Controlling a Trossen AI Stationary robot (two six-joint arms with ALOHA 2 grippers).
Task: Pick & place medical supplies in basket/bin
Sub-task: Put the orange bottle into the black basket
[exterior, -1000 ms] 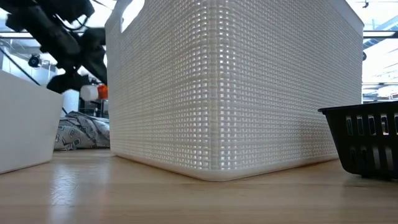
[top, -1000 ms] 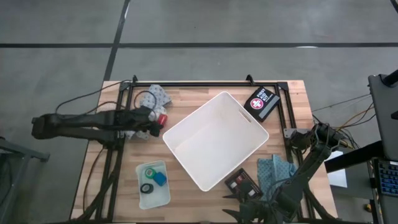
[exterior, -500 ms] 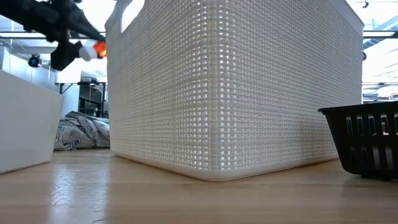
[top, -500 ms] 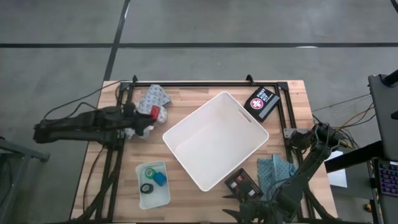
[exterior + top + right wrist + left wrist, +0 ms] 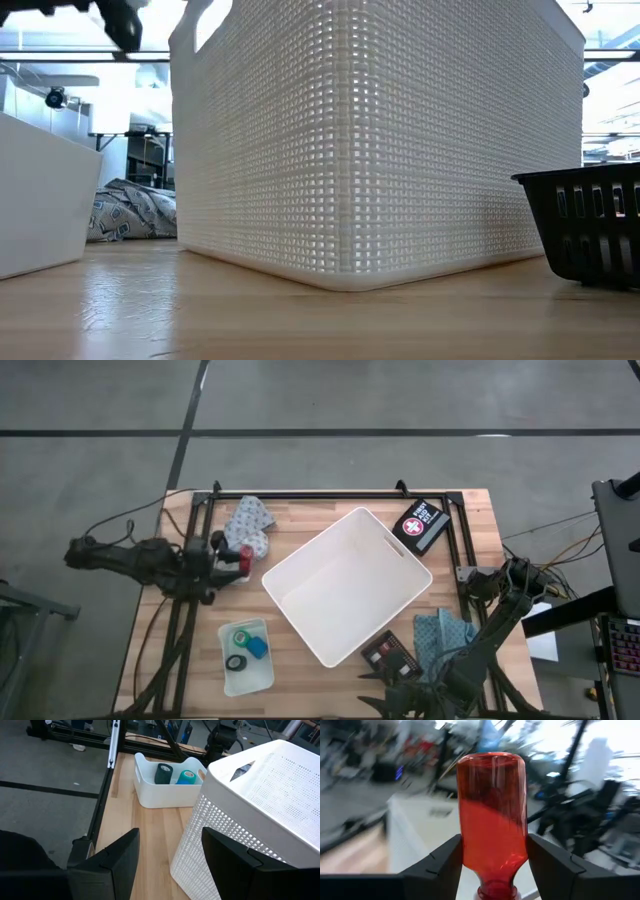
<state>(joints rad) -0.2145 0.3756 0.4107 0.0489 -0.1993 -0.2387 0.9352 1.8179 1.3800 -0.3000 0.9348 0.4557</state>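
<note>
The large white bin (image 5: 345, 585) stands turned at an angle in the table's middle; it also shows in the low view (image 5: 370, 140). My left gripper (image 5: 235, 558) is to the left of the bin, raised above the table and shut on a red see-through bottle (image 5: 492, 815) with a white cap. My right gripper (image 5: 170, 840) is open and empty near the table's front edge, right of the middle. My left gripper pinches the red bottle between its two fingers (image 5: 445, 867), on the bottle's sides near the capped end (image 5: 470, 865). The fingers come about level from the table's left and cross the bottle. The bottle's base points up, and the bottle is clear of the table.
A patterned cloth (image 5: 248, 520) lies at the far left. A small translucent tray (image 5: 246, 655) with tape rolls stands at the near left. A dark case with a red cross (image 5: 422, 523) lies at the far right. A black small basket (image 5: 390, 657) and a blue cloth (image 5: 445, 630) lie at the near right.
My left gripper has gone up and toward the table's left edge, still shut on the red bottle. It has risen out of the top of the low view. The bottle has gone with it, farther from the bin's left corner.
</note>
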